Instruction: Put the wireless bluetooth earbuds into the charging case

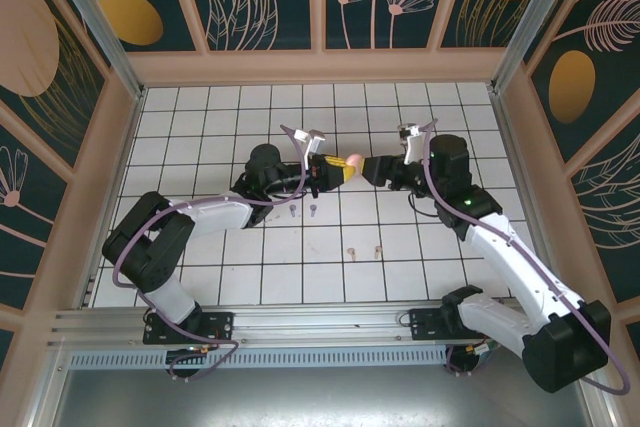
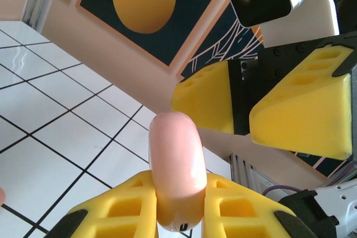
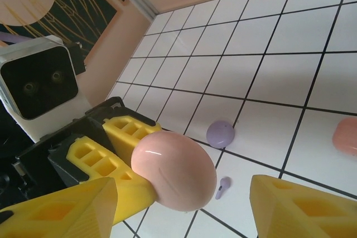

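Left tool (image 2: 177, 213): yellow padded fingers clamped together on the lower end of a salmon-pink oval charging case (image 2: 175, 165).
Case in left tool: smooth glossy plastic shell, closed, rounded free end pointing away from the fingers and held above the white tiled tabletop (image 2: 50, 154).
Left tool from above (image 1: 328, 175): near the middle of the tabletop (image 1: 200, 147), with the case (image 1: 350, 162) jutting toward the other arm.
Right tool (image 3: 183, 188): yellow fingers apart, one on each side of the case (image 3: 173, 171).
Case relative to right tool: rounded end between the two spread fingers; touching or not, cannot tell.
Right tool from above (image 1: 372, 169): just beside the free end of the case, facing the left tool.
Left tool seen from the right wrist (image 3: 134, 160): black body and yellow fingers behind the case, closed on its far end.
Below the case: a tiny lilac-purple stemmed earbud (image 3: 223, 187) lying on a tile, near a lilac rounded plastic piece (image 3: 221, 134) on a grout line.
Right edge of the right wrist view: a salmon-pink rounded piece (image 3: 347, 135) on the tabletop, cut off by the frame.
Nearer the arm bases: two small salmon-pink earbuds (image 1: 352, 250) side by side on the tiles, well apart from both tools.
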`<action>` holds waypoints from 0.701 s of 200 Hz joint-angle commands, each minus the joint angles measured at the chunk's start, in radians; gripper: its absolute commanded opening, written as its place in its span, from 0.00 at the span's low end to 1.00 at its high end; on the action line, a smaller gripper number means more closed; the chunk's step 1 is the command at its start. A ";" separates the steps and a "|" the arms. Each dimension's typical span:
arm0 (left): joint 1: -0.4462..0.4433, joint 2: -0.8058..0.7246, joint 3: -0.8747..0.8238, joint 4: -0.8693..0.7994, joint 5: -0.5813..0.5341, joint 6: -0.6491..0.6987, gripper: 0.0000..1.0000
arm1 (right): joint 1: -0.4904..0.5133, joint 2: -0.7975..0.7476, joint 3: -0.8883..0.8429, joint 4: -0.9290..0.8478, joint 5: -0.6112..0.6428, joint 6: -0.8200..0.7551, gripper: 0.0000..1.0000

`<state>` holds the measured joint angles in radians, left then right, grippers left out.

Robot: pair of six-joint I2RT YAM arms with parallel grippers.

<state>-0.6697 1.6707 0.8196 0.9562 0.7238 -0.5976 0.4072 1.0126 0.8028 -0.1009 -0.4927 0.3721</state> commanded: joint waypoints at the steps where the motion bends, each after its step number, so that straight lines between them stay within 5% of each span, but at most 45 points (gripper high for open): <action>1: -0.002 -0.022 0.033 -0.001 0.022 0.022 0.00 | 0.002 0.014 -0.014 0.054 -0.037 -0.022 0.64; 80: -0.002 -0.032 0.041 -0.002 0.026 0.019 0.00 | -0.007 0.088 -0.015 0.063 0.040 -0.022 0.60; 140: -0.002 -0.058 0.018 0.015 0.024 0.016 0.00 | -0.113 0.121 -0.028 0.047 0.102 0.027 0.52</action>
<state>-0.6678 1.6642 0.8345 0.9146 0.7185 -0.5945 0.3386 1.1172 0.7956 -0.0601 -0.4458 0.3779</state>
